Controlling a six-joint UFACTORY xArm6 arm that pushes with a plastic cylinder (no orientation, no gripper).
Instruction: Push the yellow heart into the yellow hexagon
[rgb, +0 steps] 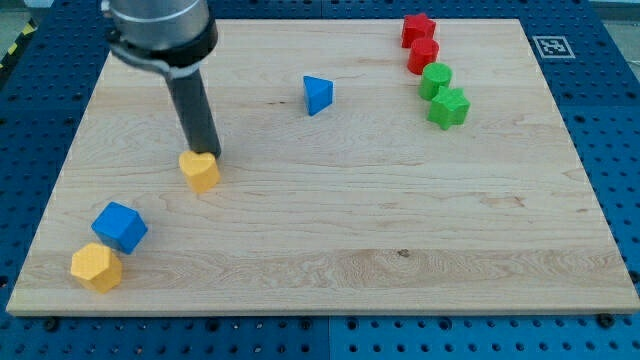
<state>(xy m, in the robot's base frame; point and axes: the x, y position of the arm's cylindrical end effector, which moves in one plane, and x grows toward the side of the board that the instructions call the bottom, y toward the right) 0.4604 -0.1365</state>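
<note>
Right now my tip (210, 155) touches yellow heart (201, 172) top; no jaws on rig.

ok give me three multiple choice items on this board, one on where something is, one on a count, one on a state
1. Where is the yellow hexagon?
A. the view's bottom left
B. the view's top right
C. the view's centre

2. How many green blocks are there?
A. one
B. two
C. four

3. How does my tip stand to the yellow heart?
A. far off by the red blocks
B. at the heart's upper edge
C. beside the blue triangle

Answers:
1 A: it sits by the blue cube near the bottom left corner.
2 B: a green pair lies at the top right.
3 B: the rod ends right at the heart's top edge.
</note>
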